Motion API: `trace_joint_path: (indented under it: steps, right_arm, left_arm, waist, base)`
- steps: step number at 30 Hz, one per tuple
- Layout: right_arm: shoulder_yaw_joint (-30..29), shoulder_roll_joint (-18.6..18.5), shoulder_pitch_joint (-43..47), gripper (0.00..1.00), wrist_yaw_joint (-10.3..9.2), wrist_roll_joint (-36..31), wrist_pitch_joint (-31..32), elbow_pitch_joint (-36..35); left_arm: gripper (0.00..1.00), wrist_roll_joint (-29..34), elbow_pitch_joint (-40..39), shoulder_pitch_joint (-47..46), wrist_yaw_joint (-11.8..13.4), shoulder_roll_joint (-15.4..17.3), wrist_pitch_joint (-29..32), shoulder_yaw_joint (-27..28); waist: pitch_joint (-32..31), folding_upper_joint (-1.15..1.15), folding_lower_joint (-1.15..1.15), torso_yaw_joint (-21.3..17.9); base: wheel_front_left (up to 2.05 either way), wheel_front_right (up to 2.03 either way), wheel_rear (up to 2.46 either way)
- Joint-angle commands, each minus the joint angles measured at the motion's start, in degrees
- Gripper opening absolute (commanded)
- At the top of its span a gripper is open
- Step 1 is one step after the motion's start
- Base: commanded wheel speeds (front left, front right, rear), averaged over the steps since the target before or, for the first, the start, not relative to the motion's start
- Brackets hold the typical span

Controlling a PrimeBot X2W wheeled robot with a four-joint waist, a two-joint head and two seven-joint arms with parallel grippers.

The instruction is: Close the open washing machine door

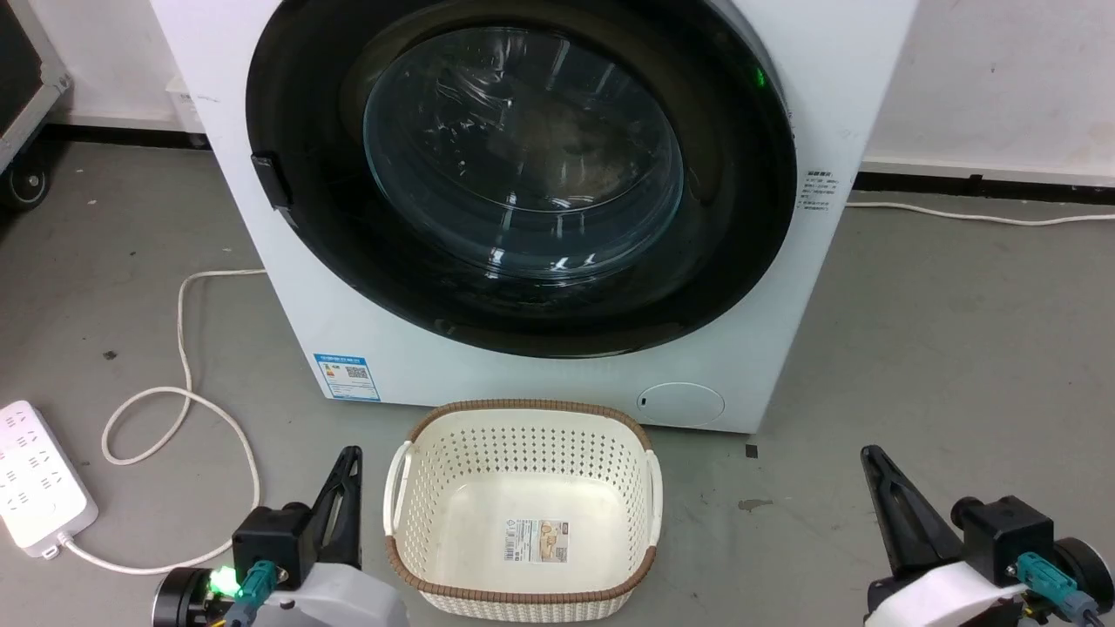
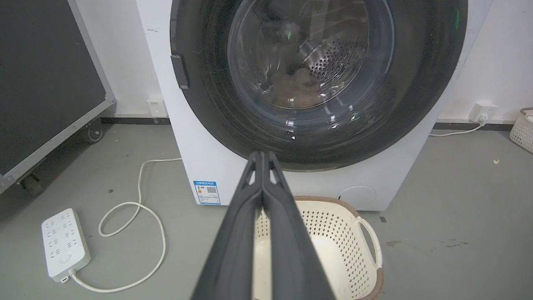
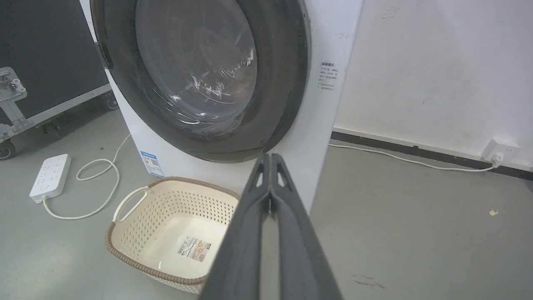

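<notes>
Apparently washing machine door [image 1: 523, 157] sits flush. Left gripper [image 1: 350, 455], right gripper [image 1: 870, 455]: fingers pressed together, empty. Risk: if unlatched, door swings open.

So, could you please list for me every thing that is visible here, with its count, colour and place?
boxy metal washing machine: one, white, against the wall
round glossy door with glass centre: one, black frame, lying flat on the machine front
rectangular paper sticker: one, blue, low on the machine's left
small round flap: one, white, low on the machine's right
perforated plastic basket with brown rim: one, cream, on the floor before the machine
plastic power strip: one, white, on the floor at the left
looped cable: one, white, beside the strip
wheeled case with metal edges: one, black, far left
left pincer: one, dark, fingers together
right pincer: one, dark, fingers together
</notes>
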Motion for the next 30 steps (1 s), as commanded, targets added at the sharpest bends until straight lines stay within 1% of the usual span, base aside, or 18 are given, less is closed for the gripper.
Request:
trace_joint_path:
  steps: [1,30]
  right_arm:
    - [0.2,0.3,-0.9,0.00,-0.03,-0.3,0.2,-0.5]
    - [1.1,0.4,-1.7,0.00,-0.04,-1.3,3.6,-1.7]
  left_arm:
    - [0.00,0.6,-0.4,-0.6,0.3,0.0,0.2,0.1]
    - [0.00,2.2,-2.4,-0.9,1.5,0.1,3.6,1.0]
  waist:
    - [0.0,0.00,0.00,0.0]
    - [0.2,0.00,0.00,-0.1]
  base:
    - [0.00,0.00,0.00]
    - [0.00,0.00,0.00]
